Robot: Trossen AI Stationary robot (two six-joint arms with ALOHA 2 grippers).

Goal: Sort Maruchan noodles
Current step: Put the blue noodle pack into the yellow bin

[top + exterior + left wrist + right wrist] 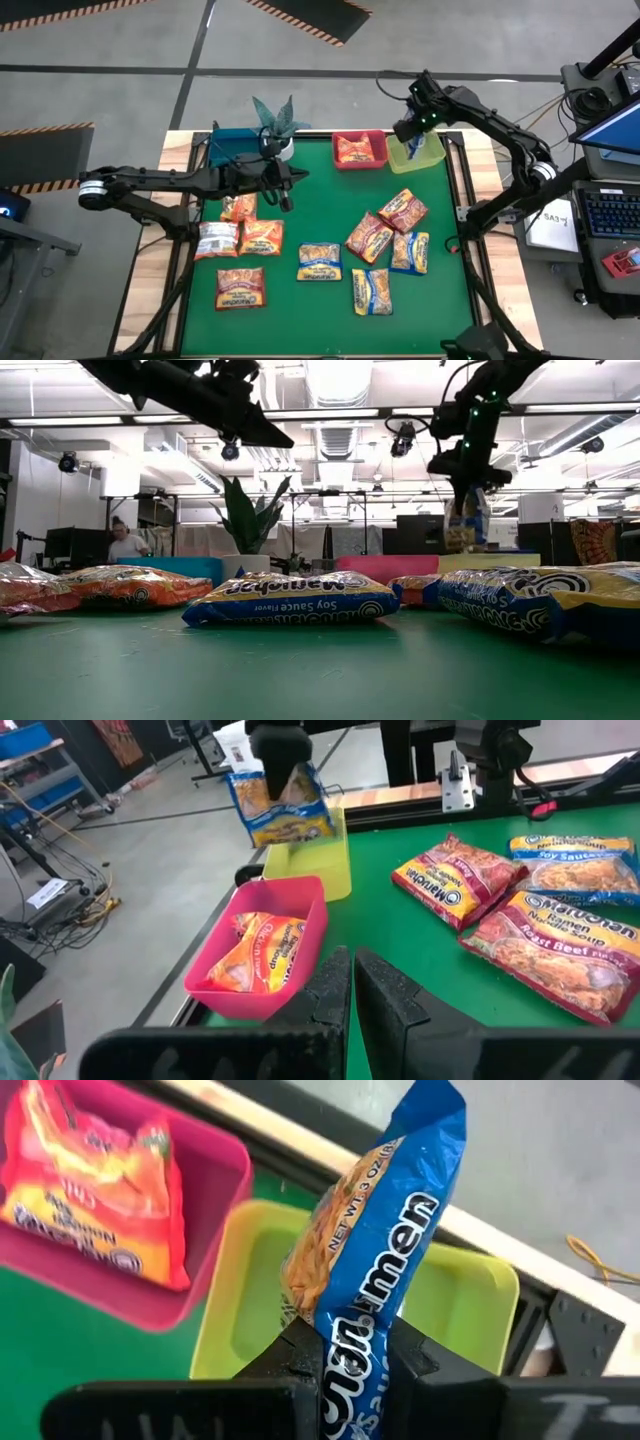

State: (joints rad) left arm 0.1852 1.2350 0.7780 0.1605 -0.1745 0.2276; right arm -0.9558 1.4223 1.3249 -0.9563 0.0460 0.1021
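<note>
1. High view: your right hand (418,128) hangs over the yellow bin (416,152).
2. Low view: the blue packet (467,520) dangles above it; lower before releasing.
3. Left wrist view: left hand (352,982) is clenched and empty.
4. Right wrist view: right hand is grasping the packet; centre it.

Right claw (420,140) holds blue packet (418,147) over yellow-green bin (412,160).

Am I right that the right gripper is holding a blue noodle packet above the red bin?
Not quite: the right gripper holds the blue noodle packet above the yellow-green bin, not the red bin, as the right wrist view shows.
</note>
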